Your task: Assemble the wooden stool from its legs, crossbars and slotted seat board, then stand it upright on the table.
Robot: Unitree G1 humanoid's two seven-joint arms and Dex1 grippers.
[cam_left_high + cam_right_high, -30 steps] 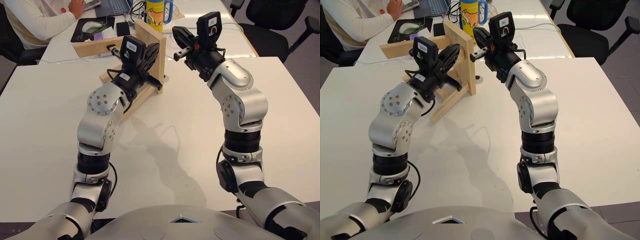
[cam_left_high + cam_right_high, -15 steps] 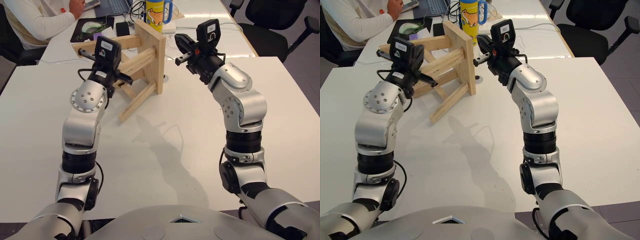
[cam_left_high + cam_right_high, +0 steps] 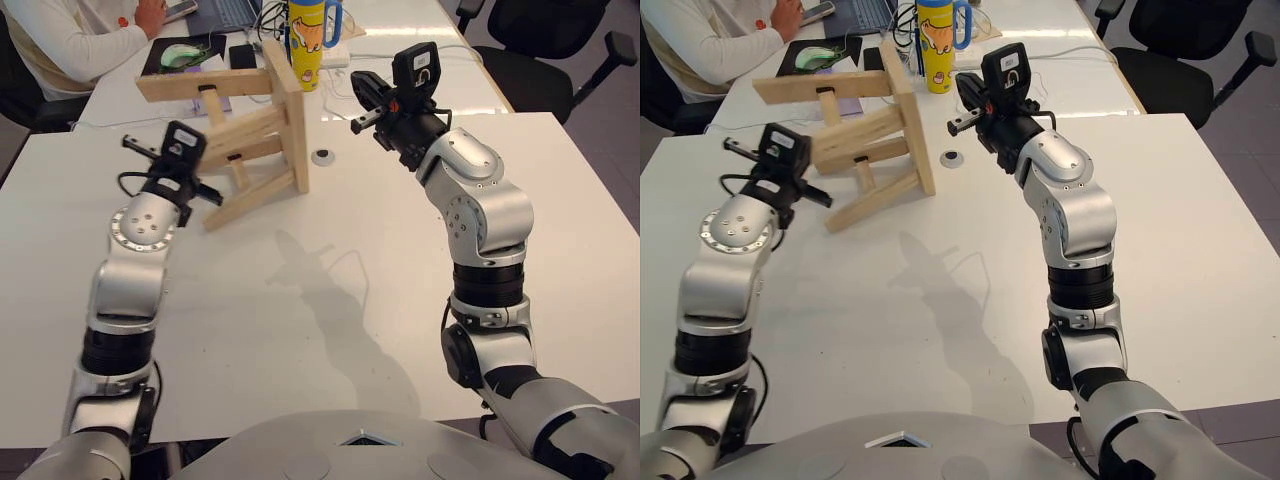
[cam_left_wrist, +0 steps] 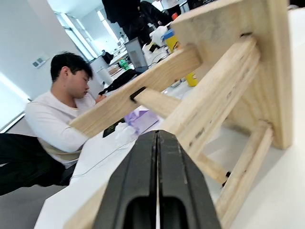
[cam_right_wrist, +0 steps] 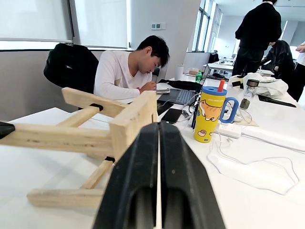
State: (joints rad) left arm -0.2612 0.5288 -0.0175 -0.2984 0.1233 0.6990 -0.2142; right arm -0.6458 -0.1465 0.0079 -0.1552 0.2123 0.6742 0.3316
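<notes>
White table (image 3: 400, 300): 1 stool (image 3: 288, 115) on side, 1 mug (image 3: 308, 35) behind.

Silver arms (image 3: 470, 190), black end effectors (image 4: 157, 138) (image 5: 158, 128)

The white surface (image 3: 250, 330) lies open across the middle, lower and right of the frame. At upper left the pale wooden stool (image 3: 290, 120) on its side blocks passage; a small dark disc (image 3: 322, 157), seemingly flat, sits just right of it, a yellow blue-handled cup (image 3: 308, 30) behind.
</notes>
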